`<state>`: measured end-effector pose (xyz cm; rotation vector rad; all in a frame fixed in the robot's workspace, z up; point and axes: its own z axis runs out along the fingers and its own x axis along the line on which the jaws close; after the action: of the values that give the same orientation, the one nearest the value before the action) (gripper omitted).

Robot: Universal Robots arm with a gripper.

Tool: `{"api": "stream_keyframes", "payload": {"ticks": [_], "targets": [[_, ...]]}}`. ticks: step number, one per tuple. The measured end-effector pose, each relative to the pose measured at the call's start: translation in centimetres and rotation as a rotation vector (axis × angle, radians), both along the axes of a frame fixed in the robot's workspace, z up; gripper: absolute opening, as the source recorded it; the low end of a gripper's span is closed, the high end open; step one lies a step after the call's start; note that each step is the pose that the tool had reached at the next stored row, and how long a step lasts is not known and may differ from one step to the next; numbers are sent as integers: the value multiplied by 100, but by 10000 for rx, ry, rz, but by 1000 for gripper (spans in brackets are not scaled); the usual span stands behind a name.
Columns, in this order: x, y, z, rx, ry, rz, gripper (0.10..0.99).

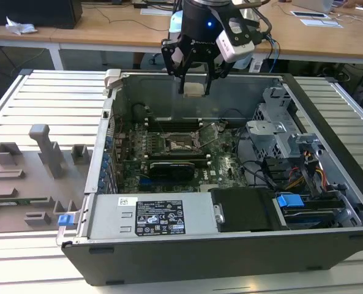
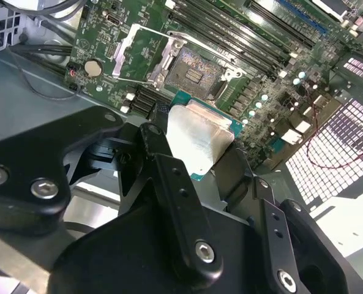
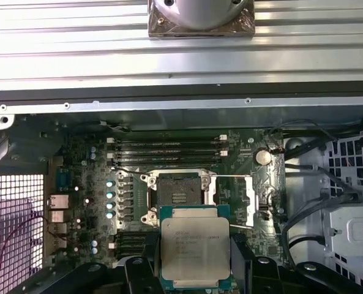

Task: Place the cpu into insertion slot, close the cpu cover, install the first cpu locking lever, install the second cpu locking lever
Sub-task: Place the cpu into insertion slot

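Black fingers right at the lens are closed on opposite edges of the cpu. Your gripper has it clamped, metal top up, high over the open computer case. By the look of it the chip is light, stiff and thin, slick on its lid and delicate underneath, so the rim is where you want your hold. Below, the insertion slot sits bare on the motherboard, with the cpu cover swung open beside it.
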<state>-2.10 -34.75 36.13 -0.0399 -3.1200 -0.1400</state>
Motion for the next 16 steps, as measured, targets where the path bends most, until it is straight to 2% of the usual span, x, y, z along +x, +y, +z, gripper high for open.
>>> {"api": "stream_keyframes", "payload": {"ticks": [16], "targets": [[0,0,-127,0,0,0,541]]}}
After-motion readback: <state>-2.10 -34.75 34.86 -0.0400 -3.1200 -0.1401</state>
